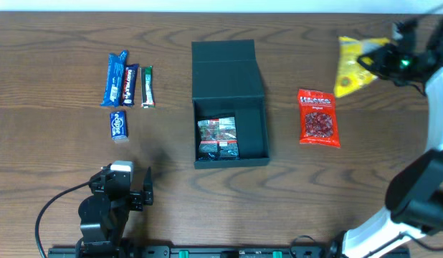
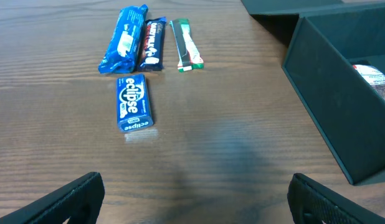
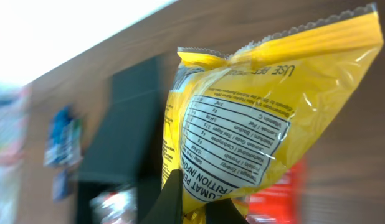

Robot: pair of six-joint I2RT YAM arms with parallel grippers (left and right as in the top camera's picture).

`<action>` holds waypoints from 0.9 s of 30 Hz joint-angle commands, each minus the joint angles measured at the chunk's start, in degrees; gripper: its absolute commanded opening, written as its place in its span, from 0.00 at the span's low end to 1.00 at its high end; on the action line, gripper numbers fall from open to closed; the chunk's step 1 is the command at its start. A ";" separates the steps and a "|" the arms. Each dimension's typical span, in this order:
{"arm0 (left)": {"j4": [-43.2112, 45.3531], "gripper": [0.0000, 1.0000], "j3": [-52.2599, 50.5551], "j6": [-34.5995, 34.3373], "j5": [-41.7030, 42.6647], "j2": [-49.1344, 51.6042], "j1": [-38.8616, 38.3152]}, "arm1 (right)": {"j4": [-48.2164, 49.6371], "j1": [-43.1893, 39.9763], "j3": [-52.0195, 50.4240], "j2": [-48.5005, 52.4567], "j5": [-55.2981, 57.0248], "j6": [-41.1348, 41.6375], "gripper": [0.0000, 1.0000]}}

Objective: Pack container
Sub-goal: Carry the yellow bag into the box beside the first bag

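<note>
Yellow bag (image 1: 350, 68) pinched in the right gripper (image 3: 192, 208), container (image 1: 251, 132) open mid-worktop (image 1: 64, 158).

Nearest in, the left gripper (image 2: 195, 202) hovers at 7 o'clock of the container, jaws spread wide with nothing between them. Just beyond lies the blue Eclipse box (image 2: 134, 104), with three bars (image 2: 152, 45) lined up past it. The container's lid flap (image 1: 227, 68) is thrown back toward 12, and one packet (image 1: 218, 137) lies in its 9 o'clock half. A red packet (image 1: 319, 118) lies flat at its 3 o'clock. Far out at 2 o'clock, the right jaws are clamped tight on the yellow bag, holding it above the worktop.
</note>
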 commanded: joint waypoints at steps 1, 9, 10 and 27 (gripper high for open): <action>0.07 0.95 -0.74 0.83 -0.20 -0.33 0.35 | -2.64 6.60 0.11 -1.18 -10.88 -1.66 0.02; 0.07 0.95 -0.74 0.83 -0.20 -0.33 0.35 | 1.84 22.95 -7.96 -1.18 -14.99 3.08 0.02; 0.07 0.95 -0.74 0.83 -0.20 -0.33 0.35 | 3.85 24.37 -9.42 -1.18 -14.97 5.70 0.02; 0.07 0.95 -0.76 0.83 -0.20 -0.33 0.35 | 28.20 34.91 -32.02 -11.50 3.17 35.65 0.02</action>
